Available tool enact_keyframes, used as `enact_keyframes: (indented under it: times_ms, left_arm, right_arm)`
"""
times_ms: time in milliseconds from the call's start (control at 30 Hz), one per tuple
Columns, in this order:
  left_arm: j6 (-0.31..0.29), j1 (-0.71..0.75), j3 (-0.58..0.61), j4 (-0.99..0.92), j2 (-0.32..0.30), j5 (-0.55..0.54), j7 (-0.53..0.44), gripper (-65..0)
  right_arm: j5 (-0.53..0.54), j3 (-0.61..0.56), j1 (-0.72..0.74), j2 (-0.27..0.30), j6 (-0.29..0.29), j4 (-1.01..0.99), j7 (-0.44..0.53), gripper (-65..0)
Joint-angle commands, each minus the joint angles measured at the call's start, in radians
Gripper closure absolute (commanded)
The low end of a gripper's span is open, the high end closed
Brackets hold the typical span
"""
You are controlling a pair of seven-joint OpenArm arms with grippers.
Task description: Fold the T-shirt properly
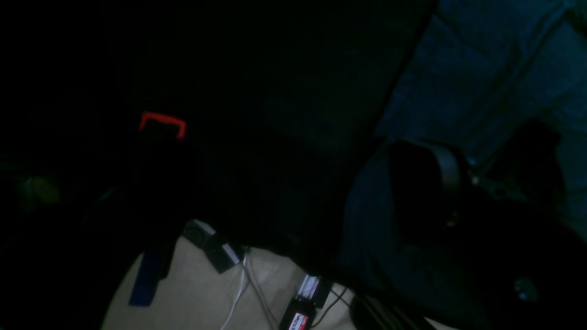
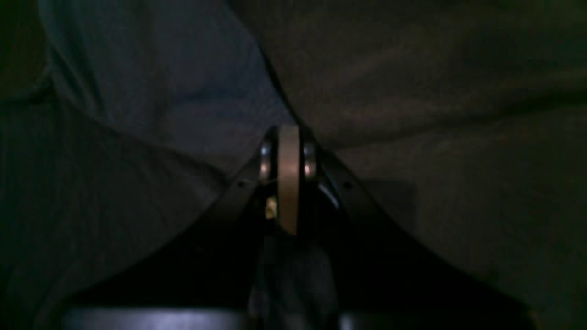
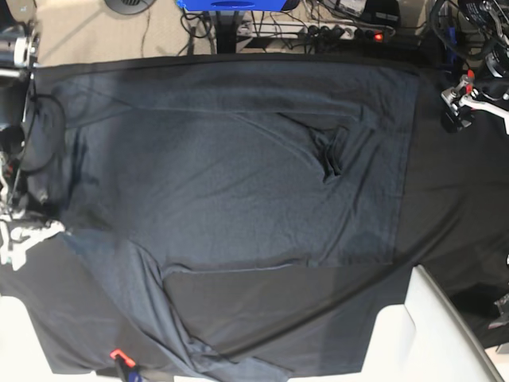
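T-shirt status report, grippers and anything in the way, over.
Right gripper shut on T-shirt edge. Left gripper open, off the shirt. Shirt spread, mostly flat, collar bunched. Nothing in the way.

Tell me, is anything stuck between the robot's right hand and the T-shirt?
No, nothing visible. The right hand is shut right against the grey T-shirt where it meets the black table cloth; whether it pinches fabric is too dark to tell.

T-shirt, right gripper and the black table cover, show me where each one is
T-shirt (image 3: 238,183), base view, middle of its body.
Right gripper (image 2: 289,137), right wrist view, tips of its shut fingers.
Black table cover (image 3: 270,306), base view, bare patch below the shirt's hem.
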Motion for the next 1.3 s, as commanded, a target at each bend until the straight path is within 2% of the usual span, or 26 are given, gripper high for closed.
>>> enact_keyframes:
  times_ms: [0,267,467,600,700,767,867,933,1033,1267]
  left_arm:
    - [-0.003,0.002,-0.006,0.014,-0.018,-0.013,-0.016,-65.0]
    - [-0.003,0.002,-0.006,0.014,-0.018,-0.011,-0.016,-65.0]
    - [-0.003,0.002,-0.003,0.014,-0.018,-0.013,-0.016,-65.0]
    - [-0.003,0.006,0.055,0.016,-0.023,-0.008,-0.016,-65.0]
    - [-0.003,0.006,0.069,0.016,-0.021,-0.008,-0.016,-65.0]
    - [-0.003,0.005,0.068,0.016,-0.020,-0.008,-0.016,-65.0]
    - [-0.003,0.005,0.063,0.019,-0.020,-0.008,-0.016,-65.0]
    - [-0.003,0.008,0.061,0.019,-0.021,-0.008,-0.016,-65.0]
    - [-0.003,0.009,0.061,0.020,-0.023,-0.008,-0.018,-65.0]
    - [-0.003,0.011,0.061,0.019,-0.023,-0.008,-0.018,-65.0]
  right_arm:
    - [0.000,0.006,-0.002,0.004,-0.007,0.045,-0.002,0.0]
    - [-0.003,0.188,-0.117,-0.044,-0.011,0.196,-0.157,0.0]
    - [-0.001,0.204,-0.201,-0.045,-0.011,0.278,-0.185,0.0]
    - [-0.001,0.205,-0.229,-0.045,-0.011,0.292,-0.187,-0.6]
    - [0.000,0.208,-0.235,-0.067,-0.011,0.297,-0.222,-1.7]
    - [0.000,0.250,-0.238,-0.083,-0.011,0.338,-0.251,-8.4]
    - [-0.007,0.294,-0.241,-0.125,-0.013,0.444,-0.289,-27.2]
    - [-0.007,0.291,-0.239,-0.128,-0.013,0.495,-0.308,-36.3]
    - [-0.007,0.276,-0.186,-0.126,-0.013,0.498,-0.312,-37.2]
    - [-0.010,0.036,0.017,-0.085,-0.013,0.199,-0.291,-36.9]
